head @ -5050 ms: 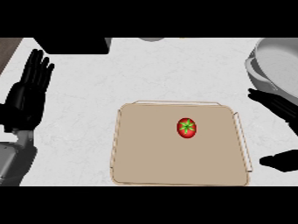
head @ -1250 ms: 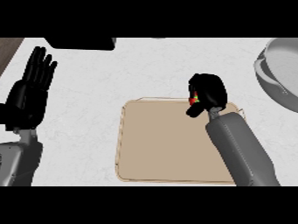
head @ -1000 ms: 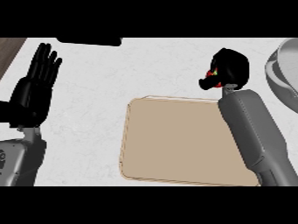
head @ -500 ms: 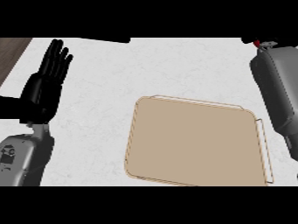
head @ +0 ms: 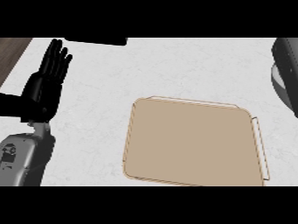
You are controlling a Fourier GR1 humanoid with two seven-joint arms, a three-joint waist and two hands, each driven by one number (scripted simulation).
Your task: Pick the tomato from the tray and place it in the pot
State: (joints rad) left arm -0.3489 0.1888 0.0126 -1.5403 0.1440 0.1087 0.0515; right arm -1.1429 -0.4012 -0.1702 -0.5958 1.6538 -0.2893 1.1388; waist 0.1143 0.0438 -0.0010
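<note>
The tan tray (head: 193, 144) lies flat on the white counter, right of centre, with nothing on it. No tomato shows anywhere. My right forearm (head: 296, 74) runs up along the right edge and leaves the picture at the top, so its hand is out of sight, and so is whatever it holds. Part of the pot shows just left of the forearm, which covers the rest. My left hand (head: 45, 85) rests at the left with straight fingers pointing up, holding nothing, well apart from the tray.
A black object (head: 96, 41) sits at the counter's far edge, top left of centre. A dark wooden strip (head: 3, 57) borders the counter at the upper left. White counter (head: 177, 65) lies between the tray and the far edge.
My right hand closed on the tomato, lifted it off the tray and carried it up and to the right, out of view. The view has shifted; the left hand stays open.
</note>
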